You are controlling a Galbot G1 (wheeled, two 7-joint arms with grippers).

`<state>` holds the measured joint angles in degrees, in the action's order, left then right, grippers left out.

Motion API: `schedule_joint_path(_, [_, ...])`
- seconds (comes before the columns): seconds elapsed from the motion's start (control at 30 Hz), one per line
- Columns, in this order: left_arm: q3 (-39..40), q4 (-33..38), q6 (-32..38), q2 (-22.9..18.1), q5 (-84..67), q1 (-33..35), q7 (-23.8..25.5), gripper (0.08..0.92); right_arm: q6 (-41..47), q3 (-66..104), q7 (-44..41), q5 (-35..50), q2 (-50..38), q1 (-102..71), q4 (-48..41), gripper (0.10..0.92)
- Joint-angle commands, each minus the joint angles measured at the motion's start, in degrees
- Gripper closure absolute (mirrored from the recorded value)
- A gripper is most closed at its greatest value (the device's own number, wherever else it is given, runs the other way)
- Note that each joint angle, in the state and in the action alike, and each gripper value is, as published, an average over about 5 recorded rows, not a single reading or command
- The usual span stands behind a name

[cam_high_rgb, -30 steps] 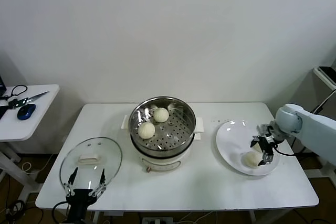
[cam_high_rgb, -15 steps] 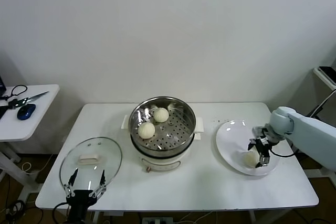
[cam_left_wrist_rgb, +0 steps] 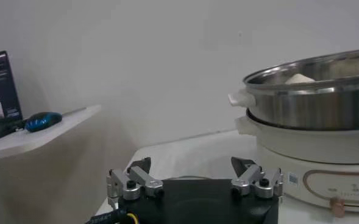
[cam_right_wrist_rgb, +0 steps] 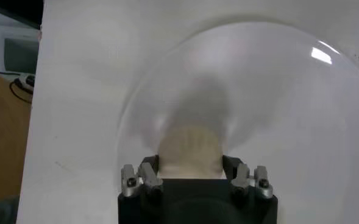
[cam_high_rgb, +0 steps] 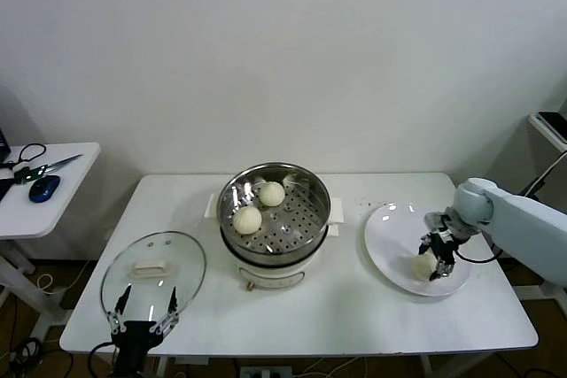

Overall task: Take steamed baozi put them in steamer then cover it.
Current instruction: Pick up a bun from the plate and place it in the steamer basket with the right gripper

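One steamed baozi (cam_high_rgb: 423, 266) lies on the white plate (cam_high_rgb: 390, 227) near the counter's (cam_high_rgb: 354, 307) right edge — the right tool (cam_high_rgb: 438, 258) is clenched around it. Two more baozi (cam_high_rgb: 248, 219) sit in the open steamer (cam_high_rgb: 314, 205) at the counter's middle. The cover (cam_high_rgb: 152, 270) rests at the front-left corner, just behind the left tool (cam_high_rgb: 142, 312) — parked there, released wide.

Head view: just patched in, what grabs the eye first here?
The shiny steamer at the table's centre, lid off, with two baozi inside. To its right, the right gripper is shut on a third bun on the white plate. The glass cover lies front left, the left gripper open beside it.
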<state>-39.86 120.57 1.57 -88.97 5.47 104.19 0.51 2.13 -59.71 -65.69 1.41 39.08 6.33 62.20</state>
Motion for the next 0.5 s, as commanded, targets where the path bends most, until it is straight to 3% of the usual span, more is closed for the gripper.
schedule_joint_path(0.03, [0.1,0.1,0.0,0.1,0.5,0.1,0.0,0.177,-11.0,-7.2,-3.7,0.6,2.7,15.6,1.2,0.347])
schedule_joint_path(0.27, [0.2,0.4,0.0,0.0,0.9,0.6,-0.1,0.177,-22.4,-20.8,-4.7,2.6,11.1,35.6,4.2,0.347])
schedule_joint_path(0.5, [0.2,0.3,0.0,0.2,1.3,0.9,-0.1,0.177,-29.7,-22.7,-4.3,3.1,20.9,42.0,7.7,0.347])
